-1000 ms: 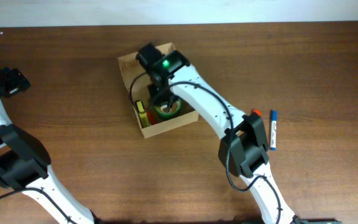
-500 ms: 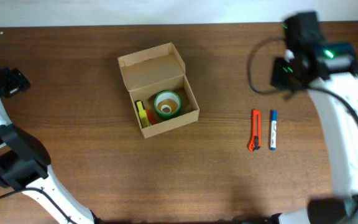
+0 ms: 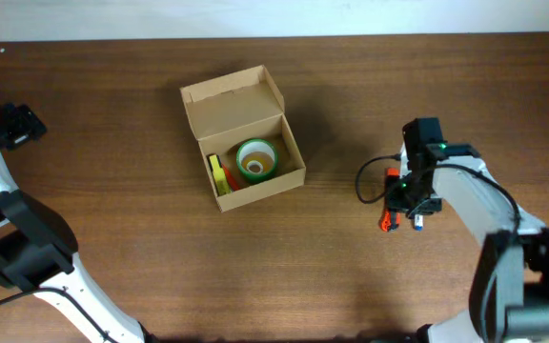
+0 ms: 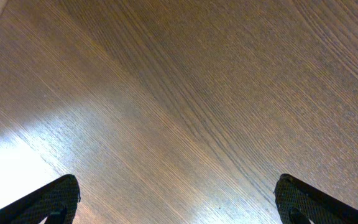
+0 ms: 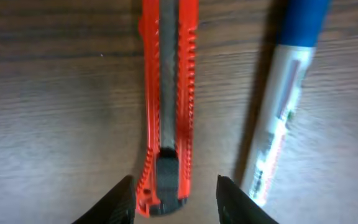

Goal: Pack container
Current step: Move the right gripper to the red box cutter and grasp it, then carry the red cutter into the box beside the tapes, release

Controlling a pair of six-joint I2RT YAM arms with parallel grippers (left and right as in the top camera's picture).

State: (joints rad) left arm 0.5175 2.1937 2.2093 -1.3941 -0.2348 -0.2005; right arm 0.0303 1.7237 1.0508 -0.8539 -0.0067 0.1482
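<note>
Wood tabletop (image 3: pixel 255 272) — right arm (image 3: pixel 467 188) bent low, jaws spread astride orange cutter (image 5: pixel 168 93) — left jaws spread too.

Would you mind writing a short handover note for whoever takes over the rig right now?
Left gripper: open, empty, over bare table at the far left.
Right gripper: open, jaws either side of the cutter's end, not closed on it.
Box: lid open, left of centre.
Done: tape roll and a yellow item are inside.
Left: cutter and marker lie side by side on the table right of the box; probably pack both, then shut the lid.
</note>
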